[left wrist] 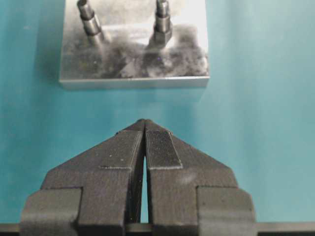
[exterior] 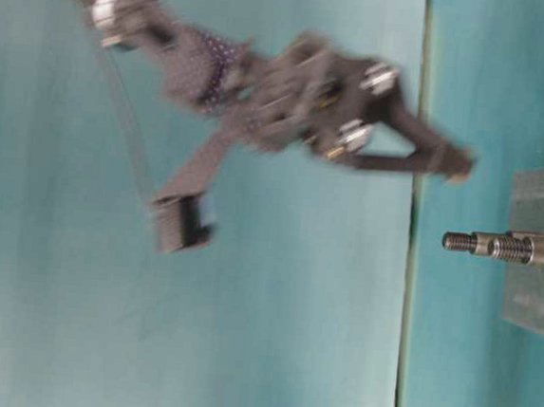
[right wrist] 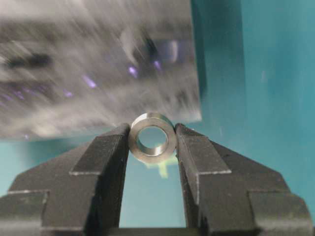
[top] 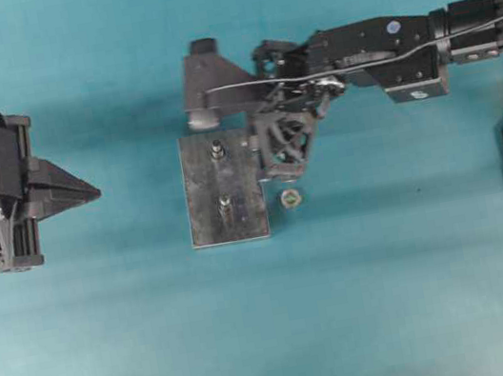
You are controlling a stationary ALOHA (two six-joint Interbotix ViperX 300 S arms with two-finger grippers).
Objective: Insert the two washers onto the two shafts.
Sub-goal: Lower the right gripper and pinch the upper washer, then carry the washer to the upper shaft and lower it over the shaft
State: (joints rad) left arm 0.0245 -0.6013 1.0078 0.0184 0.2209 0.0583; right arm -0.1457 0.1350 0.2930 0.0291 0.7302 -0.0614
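A metal ring, the washer (right wrist: 153, 154), is pinched at its sides between the fingertips of my right gripper (right wrist: 152, 141), with its hole facing the camera. That gripper (top: 283, 171) hovers at the right edge of the grey steel plate (top: 208, 216), above the table. Two threaded shafts (top: 217, 150) (top: 224, 203) stand upright on the plate; the shafts (exterior: 459, 242) also show from table level, with the gripper (exterior: 458, 166) raised beside them. My left gripper (left wrist: 144, 126) is shut with nothing in it, well short of the plate (left wrist: 133, 73) and level with it at the table's left (top: 88, 191).
A small hex nut (top: 291, 199) lies on the teal table just right of the plate's near corner. The right arm (top: 374, 52) stretches in from the right. A yellow-green mark (right wrist: 162, 169) sits on the table under the washer.
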